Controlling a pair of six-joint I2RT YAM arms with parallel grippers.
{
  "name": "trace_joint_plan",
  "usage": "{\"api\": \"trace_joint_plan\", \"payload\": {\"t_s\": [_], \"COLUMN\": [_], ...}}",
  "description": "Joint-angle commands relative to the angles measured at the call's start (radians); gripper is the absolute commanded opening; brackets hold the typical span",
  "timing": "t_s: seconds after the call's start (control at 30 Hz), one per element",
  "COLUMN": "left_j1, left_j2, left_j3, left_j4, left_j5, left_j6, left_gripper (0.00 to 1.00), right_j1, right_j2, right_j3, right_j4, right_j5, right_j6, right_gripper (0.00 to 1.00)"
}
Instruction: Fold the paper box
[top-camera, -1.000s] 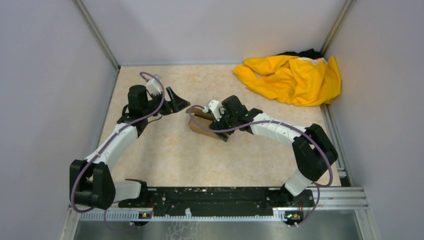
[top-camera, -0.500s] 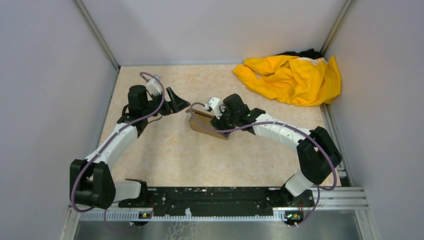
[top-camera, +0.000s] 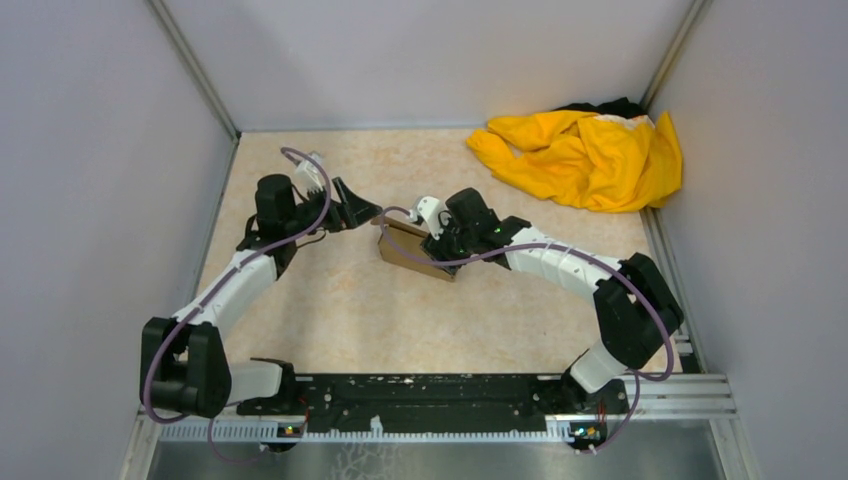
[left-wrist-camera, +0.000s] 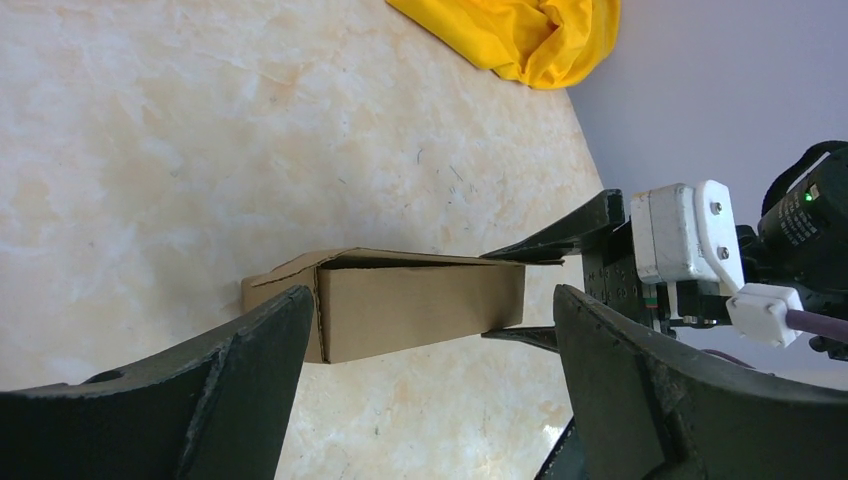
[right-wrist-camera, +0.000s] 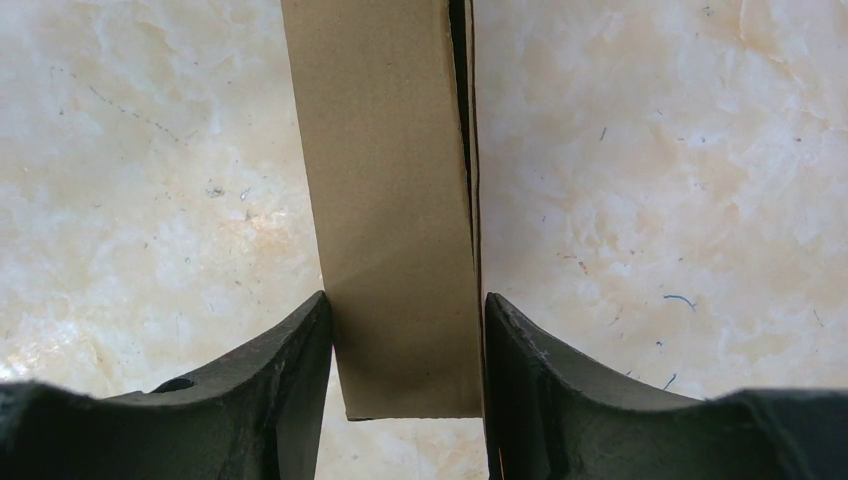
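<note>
The paper box (top-camera: 408, 250) is a small brown carton held up over the table near its middle, with a flap slightly open along its top edge. My right gripper (top-camera: 436, 243) is shut on the carton's right end. In the right wrist view the paper box (right-wrist-camera: 395, 190) runs between both fingers (right-wrist-camera: 300, 370), which press its two sides. My left gripper (top-camera: 366, 213) hovers open just left of the carton. In the left wrist view the paper box (left-wrist-camera: 420, 300) sits between and beyond its spread fingers (left-wrist-camera: 250, 350), apart from them.
A crumpled yellow cloth (top-camera: 585, 155) lies in the back right corner, with something dark behind it. Grey walls with metal posts (top-camera: 195, 65) close in the table on three sides. The black arm rail (top-camera: 430, 392) runs along the near edge.
The right gripper's jaws have closed onto the carton's end and the carton has shifted slightly. The left gripper has edged a little toward the box, still open.
</note>
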Motion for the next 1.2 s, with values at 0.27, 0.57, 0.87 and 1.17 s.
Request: {"api": "trace_joint_plan", "payload": {"t_s": [0.27, 0.57, 0.87, 1.17], "left_j1": [0.004, -0.005, -0.118, -0.14], "left_j2": [-0.179, -0.252, -0.319, -0.379], "left_j3": [-0.138, -0.206, -0.364, -0.417], "left_j4": [-0.072, -0.028, 0.119, 0.146], "left_j5": [-0.168, -0.19, -0.278, -0.325], "left_j6": [0.057, 0.043, 0.031, 0.082], "left_gripper": [0.86, 0.87, 0.76, 0.64], "right_j1": [0.008, 0.008, 0.009, 0.008], "right_j2": [-0.042, -0.088, -0.124, -0.075], "right_j3": [0.048, 0.078, 0.092, 0.137], "right_j4": [-0.054, -0.192, -0.309, -0.358], "right_j5": [-0.077, -0.158, -0.25, -0.271], "right_j6": [-0.049, -0.097, -0.13, -0.144], "right_gripper": [0.31, 0.3, 0.3, 0.29]}}
